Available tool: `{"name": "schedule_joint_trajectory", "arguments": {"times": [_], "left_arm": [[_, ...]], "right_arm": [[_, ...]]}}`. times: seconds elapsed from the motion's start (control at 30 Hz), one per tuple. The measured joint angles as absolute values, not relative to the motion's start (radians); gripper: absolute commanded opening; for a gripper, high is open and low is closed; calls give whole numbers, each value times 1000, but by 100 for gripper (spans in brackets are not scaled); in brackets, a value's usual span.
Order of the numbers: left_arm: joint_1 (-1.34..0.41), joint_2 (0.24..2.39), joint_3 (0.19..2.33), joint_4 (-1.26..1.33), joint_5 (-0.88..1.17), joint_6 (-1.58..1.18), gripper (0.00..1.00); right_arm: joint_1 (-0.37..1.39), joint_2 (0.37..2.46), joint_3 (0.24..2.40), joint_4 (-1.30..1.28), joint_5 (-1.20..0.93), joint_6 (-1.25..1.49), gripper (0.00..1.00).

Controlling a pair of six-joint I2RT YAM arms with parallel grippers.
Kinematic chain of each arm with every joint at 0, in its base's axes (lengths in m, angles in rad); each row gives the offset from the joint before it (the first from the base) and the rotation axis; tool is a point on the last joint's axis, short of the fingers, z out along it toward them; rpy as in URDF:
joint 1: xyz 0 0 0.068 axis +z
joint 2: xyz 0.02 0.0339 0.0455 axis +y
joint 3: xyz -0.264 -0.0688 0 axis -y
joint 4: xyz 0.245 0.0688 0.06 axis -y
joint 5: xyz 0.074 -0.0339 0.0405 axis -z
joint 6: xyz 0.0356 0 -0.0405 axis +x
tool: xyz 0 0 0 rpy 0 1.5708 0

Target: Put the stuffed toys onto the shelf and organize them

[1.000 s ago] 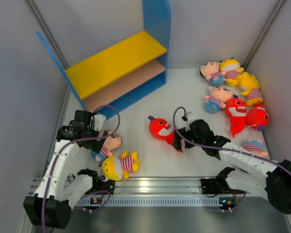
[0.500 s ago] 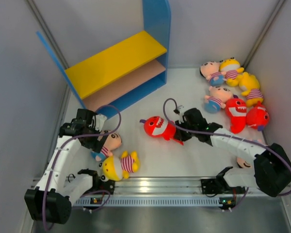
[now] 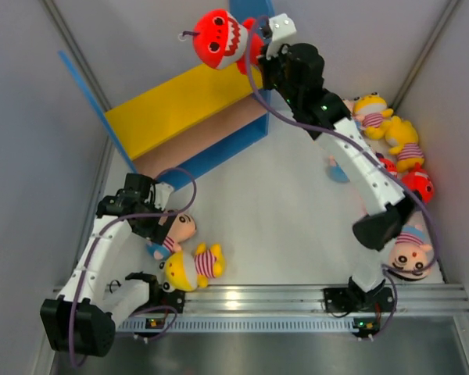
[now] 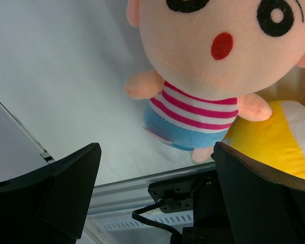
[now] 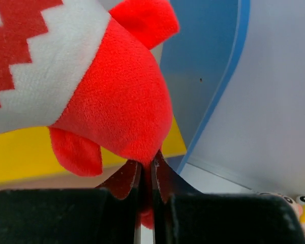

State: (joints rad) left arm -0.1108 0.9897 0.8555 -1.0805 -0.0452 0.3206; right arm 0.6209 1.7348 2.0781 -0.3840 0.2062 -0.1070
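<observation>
My right gripper [image 3: 258, 56] is shut on the tail of a red shark [image 3: 219, 39] and holds it in the air above the right end of the shelf's [image 3: 246, 23] yellow top board [image 3: 164, 109]. In the right wrist view the shark [image 5: 112, 101] fills the upper left, its tail pinched in that gripper [image 5: 147, 170]. My left gripper [image 4: 157, 193] stands open just short of a pink-faced doll [image 4: 208, 66] lying on the table; nothing is between its fingers. Seen from above, this doll [image 3: 176, 232] lies at the near left.
A yellow doll [image 3: 191, 266] lies against the pink-faced one. Several more stuffed toys [image 3: 375, 117] are heaped at the right wall, and another doll [image 3: 410, 254] lies by the right arm's elbow. Grey walls close in both sides. The rail [image 3: 242, 301] runs along the near edge.
The right arm has shut on the red shark on the table and lifted it up and back, over the shelf. The left arm has barely moved.
</observation>
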Motion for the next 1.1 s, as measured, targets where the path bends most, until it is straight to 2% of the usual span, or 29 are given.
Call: {"name": "schedule_joint_trajectory", "arguments": {"times": [0.13, 0.23, 0.3, 0.47, 0.57, 0.6, 0.7, 0.9, 1.1], "left_arm": [[-111, 1012, 859, -1068, -26, 321, 99], [-111, 1031, 858, -1055, -12, 320, 99], [-111, 1033, 858, -1047, -11, 320, 99], [-111, 1033, 858, -1039, -3, 321, 99], [-111, 1032, 858, -1039, -2, 321, 99], [-111, 1032, 858, -1038, -1, 321, 99], [-111, 1032, 858, -1039, 1, 321, 99], [-111, 1037, 858, -1039, 3, 321, 99], [-111, 1039, 858, -1037, 3, 321, 99]], "right_arm": [[615, 2078, 2385, -346, 253, -131, 0], [608, 2249, 2435, -327, 275, -109, 0], [603, 2314, 2433, -279, 290, -79, 0], [579, 2299, 2426, -257, 295, 30, 0], [566, 2297, 2409, -253, 292, 73, 19], [565, 2297, 2408, -253, 292, 80, 39], [564, 2292, 2407, -256, 291, 105, 67], [564, 2196, 2303, -324, 204, 123, 92], [537, 1789, 1923, -403, 76, 119, 95]]}}
